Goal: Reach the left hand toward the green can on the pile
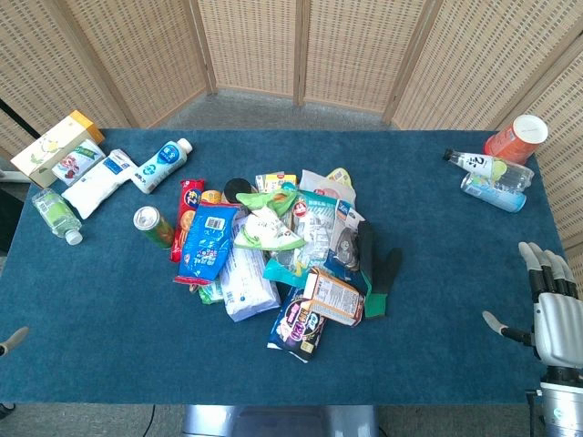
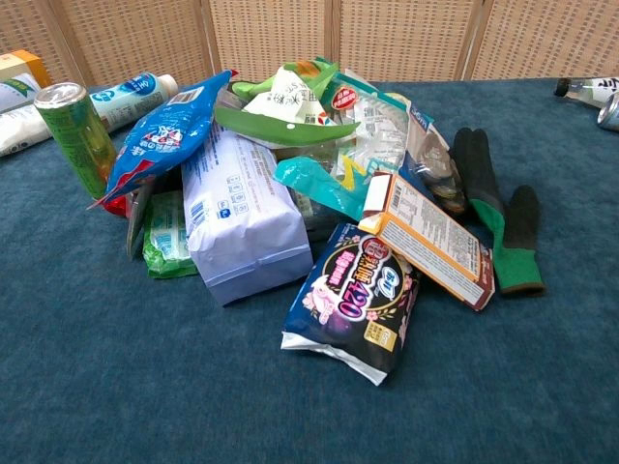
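Left hand (image 1: 11, 340) at table edge, well apart from green can (image 1: 153, 227).

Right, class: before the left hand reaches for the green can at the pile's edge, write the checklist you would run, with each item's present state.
1. Green can located, standing at the pile's left edge: ok.
2. Can upright, top facing up: ok.
3. Can's left side free of clutter: ok.
4. Blue snack bag leans close to the can's right side: not ok.
5. Left hand only just visible at the table's left edge, fingers open or closed: cannot tell.
6. Right hand open and away from the pile: ok.
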### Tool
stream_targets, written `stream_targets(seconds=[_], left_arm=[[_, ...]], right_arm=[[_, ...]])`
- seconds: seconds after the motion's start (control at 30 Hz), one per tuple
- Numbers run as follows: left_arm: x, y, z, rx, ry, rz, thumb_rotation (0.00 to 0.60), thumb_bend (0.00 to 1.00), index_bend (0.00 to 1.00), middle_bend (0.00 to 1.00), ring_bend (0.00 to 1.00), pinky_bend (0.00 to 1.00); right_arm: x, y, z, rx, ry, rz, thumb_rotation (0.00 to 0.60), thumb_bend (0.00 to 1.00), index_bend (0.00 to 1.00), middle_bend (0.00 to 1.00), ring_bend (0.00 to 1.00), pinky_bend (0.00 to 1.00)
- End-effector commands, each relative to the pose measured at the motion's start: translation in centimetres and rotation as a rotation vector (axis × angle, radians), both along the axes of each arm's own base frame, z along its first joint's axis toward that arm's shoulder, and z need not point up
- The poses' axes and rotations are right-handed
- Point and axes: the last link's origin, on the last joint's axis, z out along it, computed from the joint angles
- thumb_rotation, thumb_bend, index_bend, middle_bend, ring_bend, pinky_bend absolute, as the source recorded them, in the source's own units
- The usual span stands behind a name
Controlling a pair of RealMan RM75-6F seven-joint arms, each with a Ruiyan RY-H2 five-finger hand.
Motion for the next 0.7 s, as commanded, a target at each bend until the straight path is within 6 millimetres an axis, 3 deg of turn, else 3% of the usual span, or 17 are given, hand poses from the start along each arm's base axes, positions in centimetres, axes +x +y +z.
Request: stream_targets(seconds=[0.03,0.13,0.33,0.5,0.7], left_arm=[[-0.1,0.1,-0.1,-0.006,-0.011,0.001,0.600,0.00,0.00,0.00,0.00,0.00],[-0.7,0.7,-0.4,-0.012,-0.037,0.009,0.600,0.00,0.00,0.00,0.00,0.00],[-3.5,3.8,-2.1,-0.006,-0.231,0.047,0.600,0.00,0.00,0.00,0.00,0.00],[-5.8,7.2,-4.8,-0.039,-0.346,0.135,0.600,0.00,0.00,0.00,0.00,0.00],[-6.3,11.1,-7.9,-0.050,-0.462,0.187,0.600,0.00,0.00,0.00,0.00,0.00]], right_arm=[[0.0,-0.1,0.0,-0.003,-0.005,0.008,0.600,0.00,0.00,0.00,0.00,0.00],[-0.2,-0.1,0.0,-0.002,-0.001,0.005,0.600,0.00,0.00,0.00,0.00,0.00],[-0.1,0.0,0.0,0.001,-0.010,0.007,0.600,0.00,0.00,0.00,0.00,0.00],[0.0,0.0,0.1,0.002,-0.014,0.009,0.600,0.00,0.00,0.00,0.00,0.00],[0.0,0.1,0.1,0.012,-0.018,0.013,0.600,0.00,0.00,0.00,0.00,0.00]])
